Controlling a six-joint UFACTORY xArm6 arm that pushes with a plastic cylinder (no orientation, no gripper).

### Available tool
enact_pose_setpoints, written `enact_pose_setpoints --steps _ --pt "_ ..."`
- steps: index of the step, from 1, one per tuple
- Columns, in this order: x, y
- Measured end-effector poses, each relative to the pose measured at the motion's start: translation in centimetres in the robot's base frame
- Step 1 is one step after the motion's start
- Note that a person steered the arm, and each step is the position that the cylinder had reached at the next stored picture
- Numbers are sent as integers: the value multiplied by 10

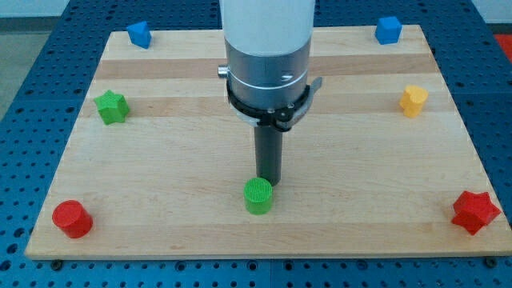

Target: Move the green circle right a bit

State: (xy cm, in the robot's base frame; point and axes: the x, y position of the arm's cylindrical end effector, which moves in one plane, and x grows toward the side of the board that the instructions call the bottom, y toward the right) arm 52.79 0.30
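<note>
The green circle [258, 195] is a short green cylinder standing on the wooden board [160, 192] a little below the board's middle. The dark rod comes down from the white and grey arm at the view's top centre. My tip [269, 182] stands just behind the green circle, at its upper right edge, touching it or very close to it. The rod's very end is partly hidden by the circle.
A green star [111, 106] lies at the left. A red cylinder [72, 218] is at the bottom left, a red star [475, 211] at the bottom right. A yellow block [413, 101] is at the right. Blue blocks sit at the top left [139, 34] and top right [388, 29].
</note>
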Motion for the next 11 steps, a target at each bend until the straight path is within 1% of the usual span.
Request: enact_pose_setpoints --steps 2,3,4,5,6,7,11 --pt "26 8" --pt "27 8" --pt "14 7" --pt "-34 -27" --pt "-30 -68" --pt "-3 -84" --pt "5 -91"
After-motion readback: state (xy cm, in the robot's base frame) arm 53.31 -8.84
